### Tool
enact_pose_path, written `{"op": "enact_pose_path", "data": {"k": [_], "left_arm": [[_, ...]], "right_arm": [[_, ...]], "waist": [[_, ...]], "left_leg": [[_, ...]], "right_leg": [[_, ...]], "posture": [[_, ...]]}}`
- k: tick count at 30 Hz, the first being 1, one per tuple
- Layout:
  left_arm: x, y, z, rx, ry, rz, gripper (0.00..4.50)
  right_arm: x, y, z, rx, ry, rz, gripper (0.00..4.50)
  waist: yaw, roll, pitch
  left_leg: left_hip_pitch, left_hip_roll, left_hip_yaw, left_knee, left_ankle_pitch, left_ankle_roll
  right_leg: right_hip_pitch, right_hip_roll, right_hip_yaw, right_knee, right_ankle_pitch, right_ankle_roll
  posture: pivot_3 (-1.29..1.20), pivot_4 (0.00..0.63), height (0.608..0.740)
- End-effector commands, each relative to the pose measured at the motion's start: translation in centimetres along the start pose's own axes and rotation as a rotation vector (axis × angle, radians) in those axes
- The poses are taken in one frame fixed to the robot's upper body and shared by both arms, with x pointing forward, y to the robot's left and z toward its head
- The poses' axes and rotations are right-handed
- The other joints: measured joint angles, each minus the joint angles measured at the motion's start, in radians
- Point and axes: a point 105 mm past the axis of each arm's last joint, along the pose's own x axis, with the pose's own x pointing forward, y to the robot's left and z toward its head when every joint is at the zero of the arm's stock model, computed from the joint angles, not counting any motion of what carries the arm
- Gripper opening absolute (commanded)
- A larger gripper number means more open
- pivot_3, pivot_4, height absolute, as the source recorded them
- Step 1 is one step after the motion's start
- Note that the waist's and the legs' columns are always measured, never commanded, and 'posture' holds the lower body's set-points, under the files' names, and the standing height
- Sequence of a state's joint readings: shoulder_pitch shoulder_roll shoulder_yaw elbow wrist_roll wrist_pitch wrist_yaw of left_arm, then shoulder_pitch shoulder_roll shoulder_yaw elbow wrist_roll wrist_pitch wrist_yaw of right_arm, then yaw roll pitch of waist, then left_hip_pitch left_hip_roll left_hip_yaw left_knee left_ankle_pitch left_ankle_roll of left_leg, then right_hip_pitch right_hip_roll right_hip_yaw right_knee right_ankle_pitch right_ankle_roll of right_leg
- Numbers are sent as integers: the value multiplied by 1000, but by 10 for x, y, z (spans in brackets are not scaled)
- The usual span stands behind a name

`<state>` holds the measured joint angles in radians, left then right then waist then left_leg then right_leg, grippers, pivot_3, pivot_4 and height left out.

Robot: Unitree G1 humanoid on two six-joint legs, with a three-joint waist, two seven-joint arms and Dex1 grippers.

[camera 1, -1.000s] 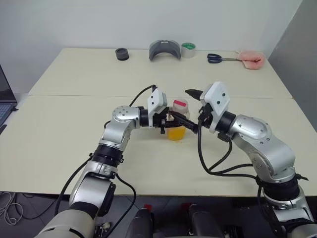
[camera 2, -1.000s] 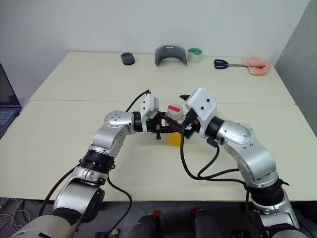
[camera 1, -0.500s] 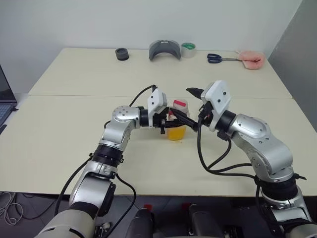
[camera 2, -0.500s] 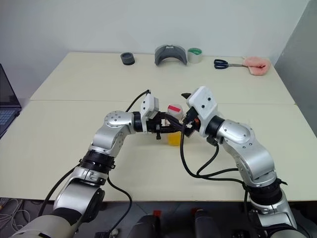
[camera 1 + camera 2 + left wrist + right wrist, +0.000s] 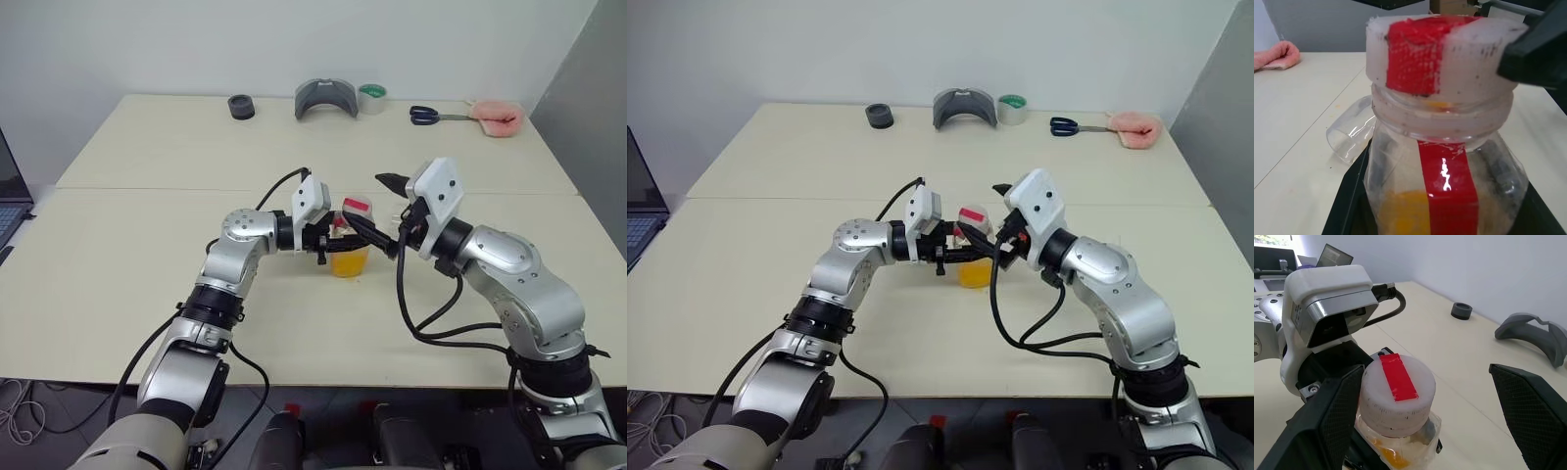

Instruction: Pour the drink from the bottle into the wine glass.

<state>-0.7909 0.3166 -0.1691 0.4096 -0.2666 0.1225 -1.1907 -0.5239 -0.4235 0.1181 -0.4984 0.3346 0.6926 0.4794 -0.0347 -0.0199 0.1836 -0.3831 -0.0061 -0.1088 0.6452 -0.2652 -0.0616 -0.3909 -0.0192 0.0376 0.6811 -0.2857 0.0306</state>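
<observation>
Near the table's middle seam: one bottle (image 5: 350,238), upright, cap (image 5: 1397,387) still screwed on, drink (image 5: 349,261) filling roughly its lower third. Left gripper (image 5: 338,242) pinches the bottle's body, fingers closed on both sides. Right gripper (image 5: 1435,416) spread wide, one finger (image 5: 1334,418) touching or nearly touching the cap's side, the other well apart.

Step in hand, as I judge it: uncapping. Best done by centring the spread jaws on the cap, closing squarely on its ribbed side, then twisting while the left grip stays firm so the bottle does not spin.

One wine glass (image 5: 1349,134), apparently lying on its side just to the right of the bottle; it wants standing up before pouring.

Far edge: one black ring (image 5: 241,106), one grey curved piece (image 5: 326,98), one tape roll (image 5: 371,98), one pair of scissors (image 5: 431,116), one pink cloth (image 5: 497,117). One laptop (image 5: 8,201) at the left edge.
</observation>
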Motion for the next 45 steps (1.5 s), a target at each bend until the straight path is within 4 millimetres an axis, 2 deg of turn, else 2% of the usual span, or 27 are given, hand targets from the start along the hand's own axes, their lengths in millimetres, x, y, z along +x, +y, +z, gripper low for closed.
{"op": "enact_pose_path", "data": {"k": [1, 30, 45], "left_arm": [[2, 0, 17, 58, -42, -8, 1724], [2, 1, 15, 59, -40, -9, 1724], [2, 2, 15, 57, -42, -4, 1724]], "right_arm": [[-7, -5, 9, -28, -24, -23, 4333], [-16, -8, 9, 0, -13, -36, 4333], [-17, 7, 19, 80, -49, 59, 4333]], "waist": [[0, 0, 0], [0, 0, 0], [0, 0, 0]], "left_leg": [[0, 0, 0, 0, 0, 0], [0, 0, 0, 0, 0, 0], [0, 0, 0, 0, 0, 0]], "right_leg": [[0, 0, 0, 0, 0, 0], [0, 0, 0, 0, 0, 0], [0, 0, 0, 0, 0, 0]], "posture": [[0, 150, 740], [0, 150, 740], [0, 150, 740]]}}
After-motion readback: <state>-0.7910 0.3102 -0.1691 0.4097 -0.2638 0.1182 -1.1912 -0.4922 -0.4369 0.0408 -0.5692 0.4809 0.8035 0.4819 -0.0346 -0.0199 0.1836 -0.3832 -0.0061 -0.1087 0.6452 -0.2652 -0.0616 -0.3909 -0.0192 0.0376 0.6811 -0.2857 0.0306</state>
